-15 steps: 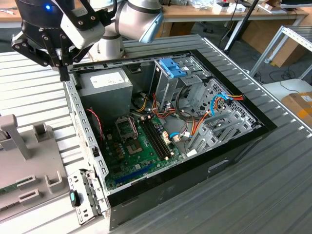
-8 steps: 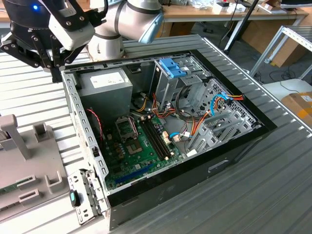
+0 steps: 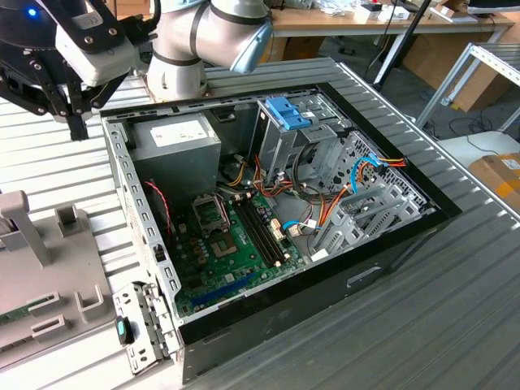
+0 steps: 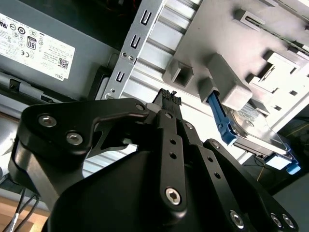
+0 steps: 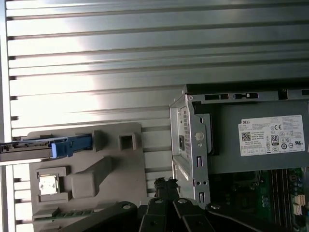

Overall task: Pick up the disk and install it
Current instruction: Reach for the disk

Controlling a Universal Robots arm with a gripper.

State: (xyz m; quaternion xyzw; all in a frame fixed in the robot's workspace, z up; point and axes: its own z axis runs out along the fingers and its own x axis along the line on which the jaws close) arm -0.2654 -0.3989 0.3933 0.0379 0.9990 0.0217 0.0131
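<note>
Second wrist view: finds the gripper (image 4: 166,98) pinched narrow, tips together, nothing between, so empty. Hangs it just outside the case corner beside the power supply (image 4: 36,46). Places the disk (image 4: 256,133) well apart from the tips, stood on edge in a slot of the grey fixture (image 4: 212,29), likely to leave both flat faces free for a pinch. Notes blue rails (image 4: 219,118) along its edges, probably for sliding into a bay. Exterior view: shows the computer case (image 3: 136,207) lying open with drive cage (image 3: 276,154) facing up, handy for loading from above. Judges pick-up not yet begun.
</note>
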